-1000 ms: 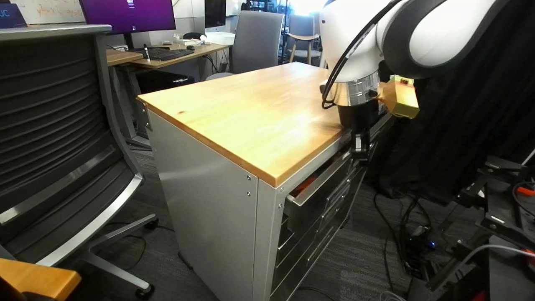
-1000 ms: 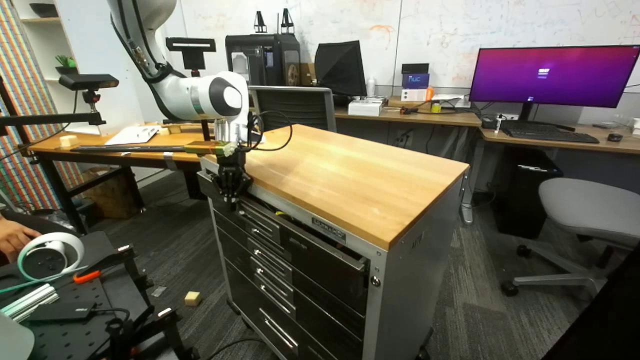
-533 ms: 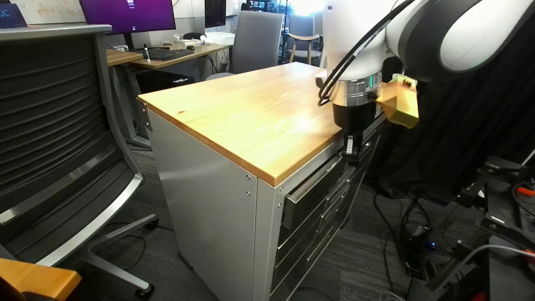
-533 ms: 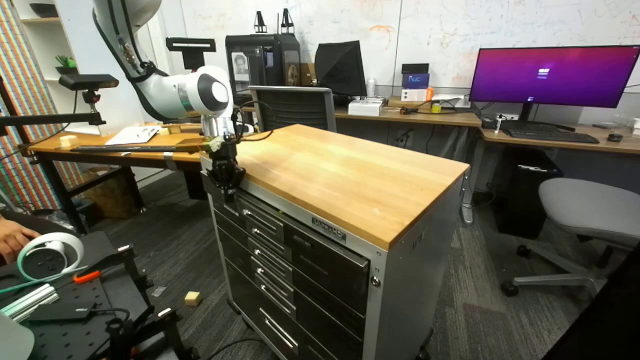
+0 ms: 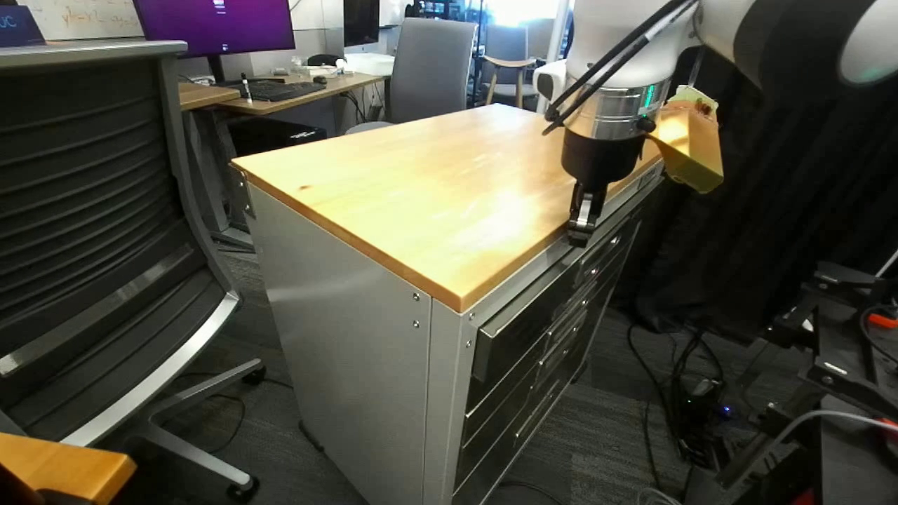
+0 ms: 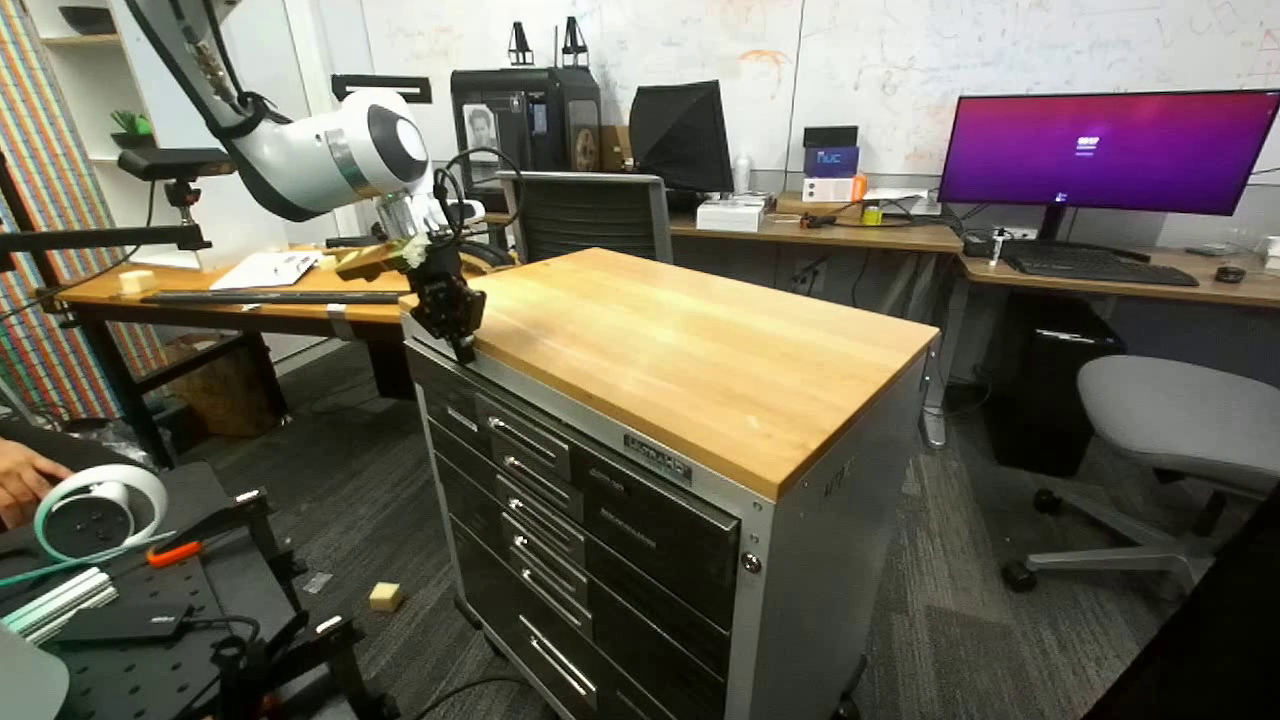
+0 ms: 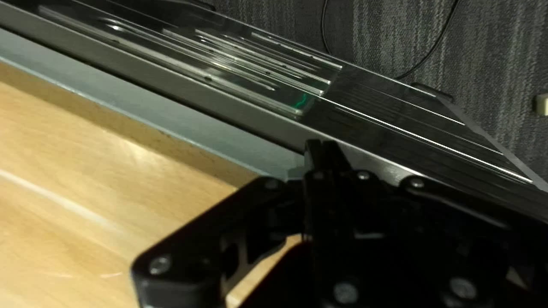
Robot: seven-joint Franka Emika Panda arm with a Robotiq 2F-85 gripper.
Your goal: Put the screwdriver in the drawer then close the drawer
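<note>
The drawer (image 5: 515, 326) is the top one of the wood-topped grey cabinet. Its long front panel also shows in an exterior view (image 6: 650, 535), and its top edge in the wrist view (image 7: 192, 92). It sits not fully pushed in against the frame, with only a thin dark line between them in the wrist view. The screwdriver is out of view. My gripper (image 5: 579, 240) is just above the drawer's top edge, at the cabinet's front rim, also in an exterior view (image 6: 465, 352). In the wrist view its fingertips (image 7: 323, 145) are together with nothing seen between them.
The wooden top (image 6: 700, 350) lies beside and behind my gripper, its front edge close to the fingers. Lower drawers with handles (image 6: 545, 540) are below. A grey-black chair (image 5: 105, 231) stands by the cabinet's side. A black equipment rack (image 6: 180, 620) stands in front.
The drawer stood partly open one second ago, with red-orange contents showing; it has moved in and its inside no longer shows. My gripper has risen from its front to the rim.
</note>
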